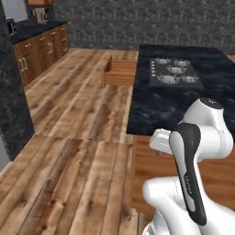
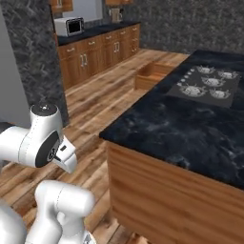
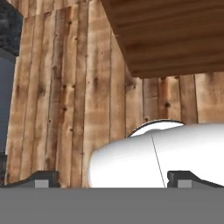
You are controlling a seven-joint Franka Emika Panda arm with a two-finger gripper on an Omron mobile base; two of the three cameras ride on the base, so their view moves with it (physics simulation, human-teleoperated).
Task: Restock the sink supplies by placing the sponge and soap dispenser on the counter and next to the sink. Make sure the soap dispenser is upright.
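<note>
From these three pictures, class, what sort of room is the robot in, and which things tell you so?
A home kitchen, rendered. The black-topped island carries a gas stove, wooden cabinets line the far wall under a dark counter, and a microwave sits on it.

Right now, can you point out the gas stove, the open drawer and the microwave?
gas stove [image 1: 175, 73]: left base view, middle of the burner plate.
open drawer [image 1: 120, 72]: left base view, wooden front.
microwave [image 2: 69, 26]: right base view, its door.
</note>
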